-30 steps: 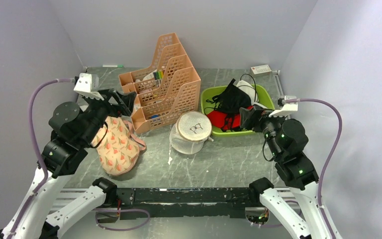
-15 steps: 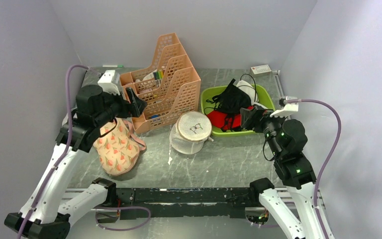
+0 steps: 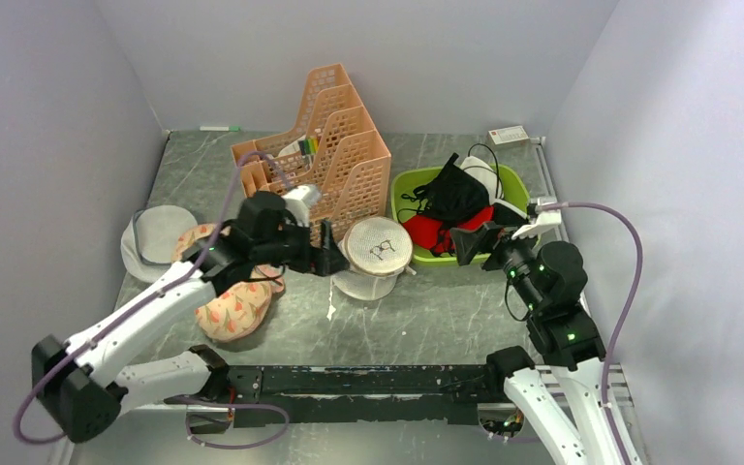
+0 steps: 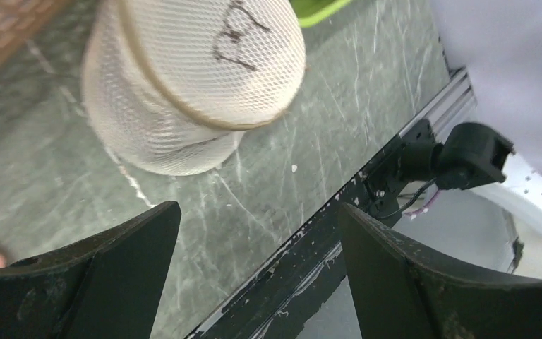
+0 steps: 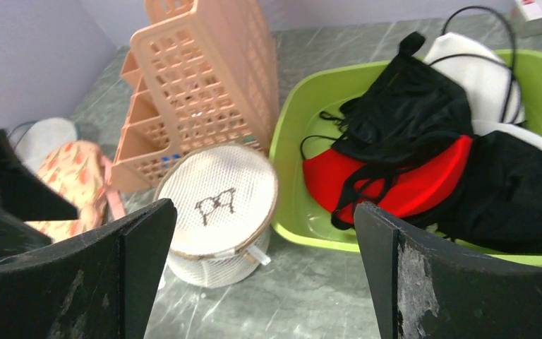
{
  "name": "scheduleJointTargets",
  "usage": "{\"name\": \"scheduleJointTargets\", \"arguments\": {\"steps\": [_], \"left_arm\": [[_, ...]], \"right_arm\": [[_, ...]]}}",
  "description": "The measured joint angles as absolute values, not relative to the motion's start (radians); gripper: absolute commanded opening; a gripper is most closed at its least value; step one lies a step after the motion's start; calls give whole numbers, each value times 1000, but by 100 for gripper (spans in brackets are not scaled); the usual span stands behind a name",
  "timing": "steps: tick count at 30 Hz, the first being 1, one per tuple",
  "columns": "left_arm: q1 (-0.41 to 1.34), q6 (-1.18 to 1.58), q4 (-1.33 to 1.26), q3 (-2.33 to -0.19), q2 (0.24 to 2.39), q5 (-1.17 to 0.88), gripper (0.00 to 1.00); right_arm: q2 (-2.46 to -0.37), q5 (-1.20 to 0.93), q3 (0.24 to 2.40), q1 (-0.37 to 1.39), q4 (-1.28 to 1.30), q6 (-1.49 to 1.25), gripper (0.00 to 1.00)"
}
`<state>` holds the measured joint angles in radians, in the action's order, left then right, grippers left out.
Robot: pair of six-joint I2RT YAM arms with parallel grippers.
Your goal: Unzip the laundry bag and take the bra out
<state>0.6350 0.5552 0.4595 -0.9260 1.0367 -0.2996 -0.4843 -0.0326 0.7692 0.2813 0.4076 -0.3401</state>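
table (image 3: 446,310) | laundry bag (image 3: 376,250); floral pouch (image 3: 237,305); green tub (image 3: 443,258); file rack (image 3: 334,179)

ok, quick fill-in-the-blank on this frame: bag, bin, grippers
1. The laundry bag sits between the peach rack and the bin, whose colour is ____.
2. The left gripper and the right gripper flank the bag, both with jaws ____.
3. In the bin, the red garment lies partly under a ____ one.
Missing words: green; open; black.
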Motion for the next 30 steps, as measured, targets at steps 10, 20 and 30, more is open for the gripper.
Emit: {"name": "scheduleJointTargets", "arguments": {"steps": [10, 20, 30], "left_arm": [[1016, 394, 511, -1269, 1485, 25, 94], [1088, 187, 578, -1427, 1777, 163, 73], [1082, 144, 565, -1383, 1781, 216, 25]], "right_arm": [[-403, -245, 735, 280, 449, -366, 100], [-375, -265, 743, 316, 490, -395, 100], [-226, -167, 571, 316, 371, -437, 100]]}}
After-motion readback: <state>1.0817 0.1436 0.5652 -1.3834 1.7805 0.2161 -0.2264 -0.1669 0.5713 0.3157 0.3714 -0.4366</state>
